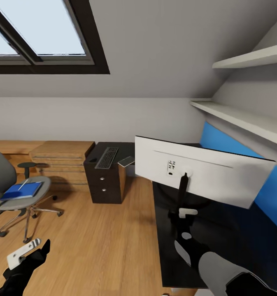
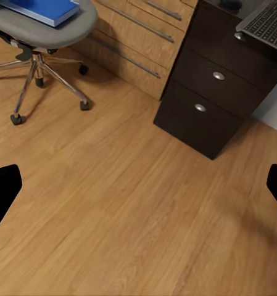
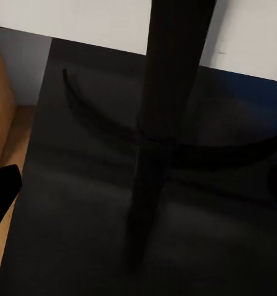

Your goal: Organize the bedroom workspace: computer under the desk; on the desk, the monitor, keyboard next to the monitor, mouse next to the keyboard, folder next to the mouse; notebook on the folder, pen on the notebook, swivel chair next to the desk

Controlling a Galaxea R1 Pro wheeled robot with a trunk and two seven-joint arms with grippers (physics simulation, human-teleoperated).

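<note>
Monitor sits on the black table w/ its pale back at the cam, prob so the right claw, jaws apart, can get at the stand. Left claw is spread over bare floor. Folder lies on the swivel chair at 9 o'clock, keyboard at 11.

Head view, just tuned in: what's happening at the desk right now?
The right gripper is at the monitor's thin black stand, with the monitor upright on the black desk, pale back toward the camera. Whether the gripper is actually clamped is unclear. The left gripper hangs open over bare wooden floor. The keyboard lies on the far drawer unit, and the blue folder sits on the swivel chair.
</note>
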